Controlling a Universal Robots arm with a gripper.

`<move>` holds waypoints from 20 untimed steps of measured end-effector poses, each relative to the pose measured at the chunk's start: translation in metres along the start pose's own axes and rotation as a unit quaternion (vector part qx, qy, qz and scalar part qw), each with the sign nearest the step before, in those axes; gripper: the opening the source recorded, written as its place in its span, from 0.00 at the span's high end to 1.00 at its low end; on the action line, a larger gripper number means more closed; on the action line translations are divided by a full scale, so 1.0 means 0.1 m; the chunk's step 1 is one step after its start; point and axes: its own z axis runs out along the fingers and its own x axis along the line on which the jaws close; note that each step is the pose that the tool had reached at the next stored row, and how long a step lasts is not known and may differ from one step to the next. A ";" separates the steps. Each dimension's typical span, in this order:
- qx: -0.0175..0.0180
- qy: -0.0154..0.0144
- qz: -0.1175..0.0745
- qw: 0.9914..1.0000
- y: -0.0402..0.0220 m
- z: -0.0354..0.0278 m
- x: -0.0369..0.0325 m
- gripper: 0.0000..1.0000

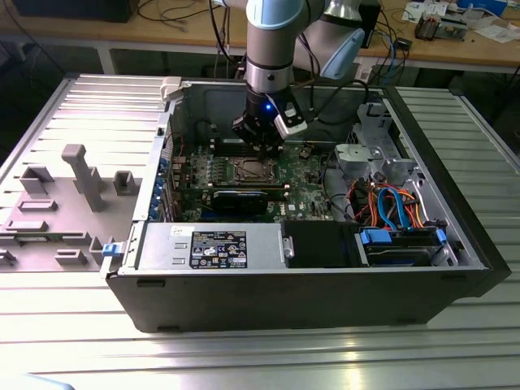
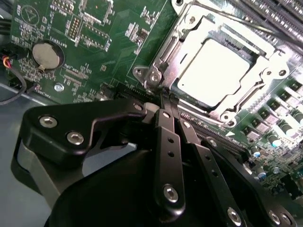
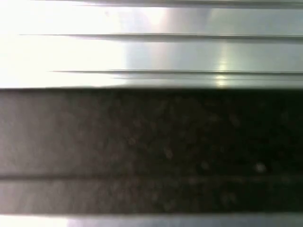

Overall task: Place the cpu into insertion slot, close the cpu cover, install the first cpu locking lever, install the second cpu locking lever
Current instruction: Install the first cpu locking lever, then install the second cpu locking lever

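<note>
Silver square cpu [image 2: 219, 71] seated — framed by cpu cover [image 2: 189, 35].

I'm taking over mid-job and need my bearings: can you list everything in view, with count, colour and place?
computer case: one, black, open, on the ribbed metal table
circuit board: one, green, inside the case
cpu: one, silver-grey, seated in the insertion slot
cpu cover: one, silver frame, down around the cpu
coin battery: one, silver, on the board
grey plastic fixture: one, exterior view's left
gripper: one, black, fingers together at the socket's corner
</note>
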 end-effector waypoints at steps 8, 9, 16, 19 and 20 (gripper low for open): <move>0.001 0.000 0.000 1.000 -0.028 -0.081 -0.001 0.89; 0.001 0.000 0.000 1.000 -0.028 -0.081 -0.001 0.89; 0.001 0.000 0.000 1.000 -0.030 -0.082 -0.001 0.89; 0.001 0.000 0.000 1.000 -0.030 -0.082 -0.001 0.89; 0.001 0.000 0.000 1.000 -0.030 -0.082 -0.001 0.89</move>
